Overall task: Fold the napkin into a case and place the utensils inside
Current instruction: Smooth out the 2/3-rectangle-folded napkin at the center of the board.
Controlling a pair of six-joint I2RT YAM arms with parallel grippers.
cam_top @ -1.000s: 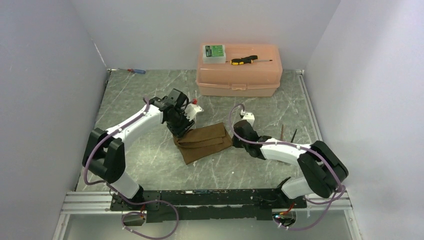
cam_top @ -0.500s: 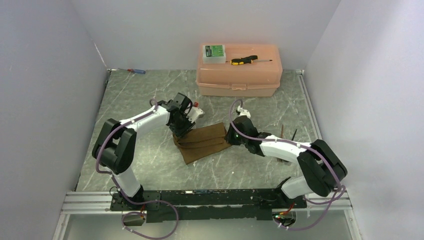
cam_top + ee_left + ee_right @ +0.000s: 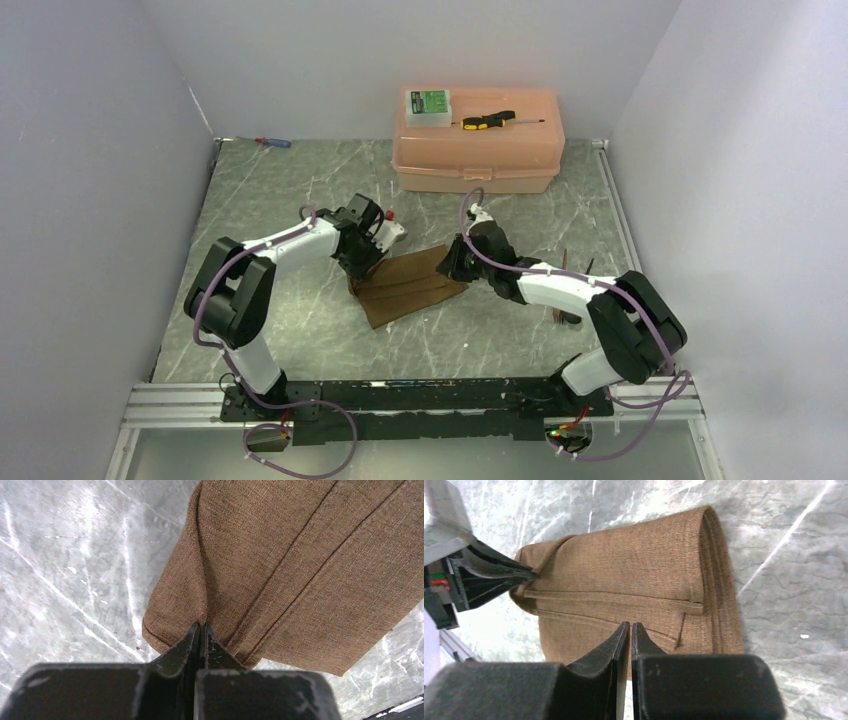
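From above: picking out the napkin mid-table, folded to a layered strip, with the left gripper down on its left end and the right gripper at its right end. Spotting the utensils well apart on the right, partly hidden behind the right arm (count unclear). Farther back, away from the fold: a pink box carrying a yellow screwdriver and a green pack, plus a blue screwdriver in the far left corner.

Through the left wrist: pressed fully together on a pinch of napkin at its corner, puckered up into the tips. Looks a thin bite, perhaps the top layer only. Could slip out on a lift, or peel one layer away and undo the fold.

Through the right wrist: all but together, just a sliver between, tips over the near hem of the napkin. Cannot tell whether any cloth is caught. With no hold there, pulling from the left would likely drag the whole strip sideways instead of folding it. Also worth minding the right forearm, lying close to the utensils and liable to sweep them on a swing.
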